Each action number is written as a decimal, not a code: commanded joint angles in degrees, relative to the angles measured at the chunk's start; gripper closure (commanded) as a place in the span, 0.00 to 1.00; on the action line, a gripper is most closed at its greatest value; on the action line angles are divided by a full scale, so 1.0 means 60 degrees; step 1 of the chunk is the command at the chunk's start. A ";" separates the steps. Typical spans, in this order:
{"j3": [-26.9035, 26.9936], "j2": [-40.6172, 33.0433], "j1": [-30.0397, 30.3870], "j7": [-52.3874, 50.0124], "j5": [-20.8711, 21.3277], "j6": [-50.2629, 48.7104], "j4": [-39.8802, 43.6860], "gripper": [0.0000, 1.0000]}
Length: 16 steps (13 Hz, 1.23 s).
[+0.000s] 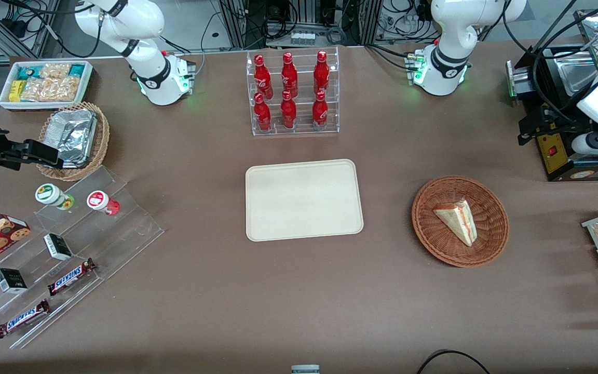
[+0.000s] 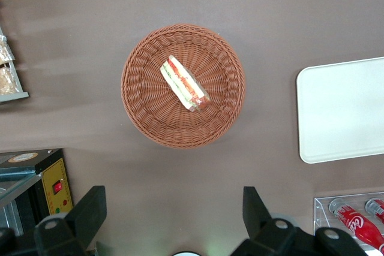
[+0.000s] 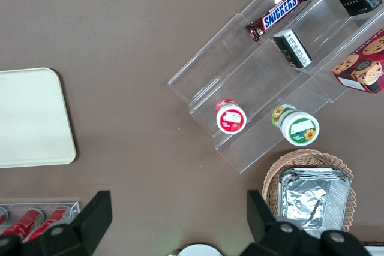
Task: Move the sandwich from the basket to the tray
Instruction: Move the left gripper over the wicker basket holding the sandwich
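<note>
Front view: the sandwich (image 1: 457,220) lies in the basket (image 1: 429,234), at about three o'clock from the tray (image 1: 304,200), toward the working arm's end of the table.

Left wrist view: the gripper (image 2: 174,220) hangs high above bare tabletop, released, fingers (image 2: 90,211) wide apart, nothing held. The sandwich (image 2: 184,83) rests mid-basket (image 2: 141,112), cut edge up; the tray (image 2: 342,112) lies apart.

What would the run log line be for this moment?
stage: pre-grasp | gripper: open, above table beside basket | sandwich: in basket | tray: bare
</note>
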 commanded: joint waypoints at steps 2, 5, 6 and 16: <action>0.0109 -0.0089 -0.0161 -0.0160 0.0203 -0.0110 0.0098 0.00; 0.0109 -0.0016 -0.0146 -0.0263 0.0350 -0.0038 -0.0091 0.00; 0.0109 0.0071 -0.0103 -0.0278 0.0394 0.0035 -0.0281 0.00; 0.0153 0.0379 -0.0073 -0.3127 0.0424 0.4939 -0.4337 0.00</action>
